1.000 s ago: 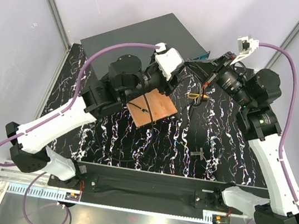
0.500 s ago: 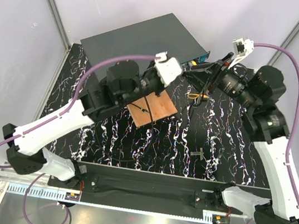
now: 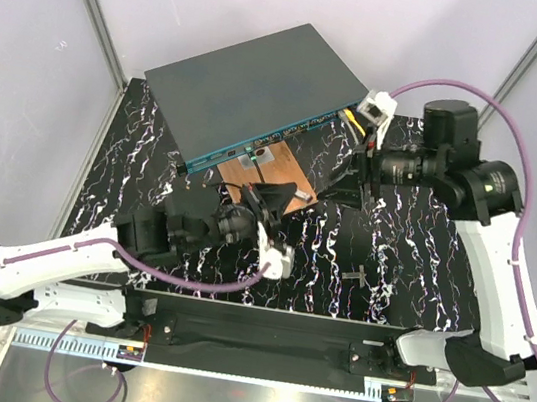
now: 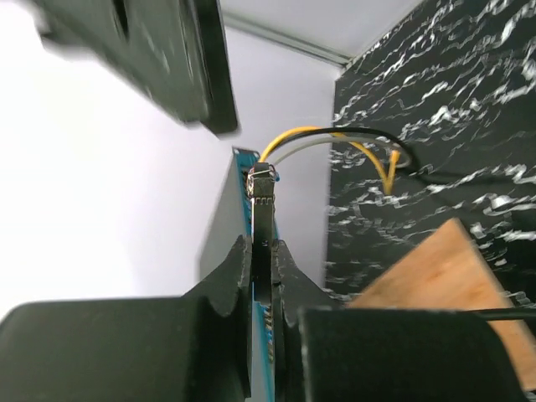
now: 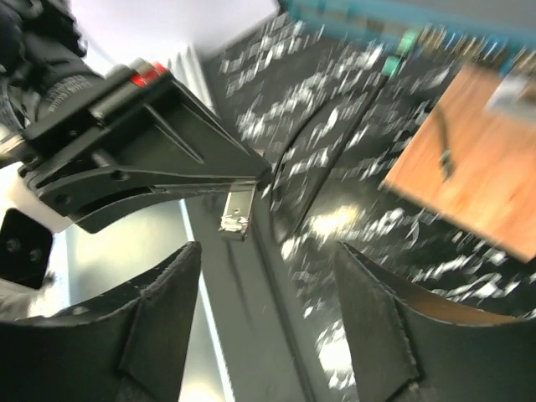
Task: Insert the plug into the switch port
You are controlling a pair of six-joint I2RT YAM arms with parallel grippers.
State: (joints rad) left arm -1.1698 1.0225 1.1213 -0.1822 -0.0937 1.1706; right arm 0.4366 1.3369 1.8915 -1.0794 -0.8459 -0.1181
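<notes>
The switch lies at the back, its teal port face turned toward the arms. My left gripper hovers over the copper-brown board, shut on the plug. In the left wrist view the thin black plug stands up between my left gripper jaws, its metal tip toward my right gripper. My right gripper stands open and empty to the right. In the right wrist view its jaws are spread wide, facing the plug's metal tip.
Yellow, white and black wires curl at the switch's right end. A small black part lies on the marbled black mat. The copper board sits just in front of the port face.
The left gripper shut on the plug and pulled back from the switch toward the near side. The right gripper opened, let go, and swung down to the right of the board.
</notes>
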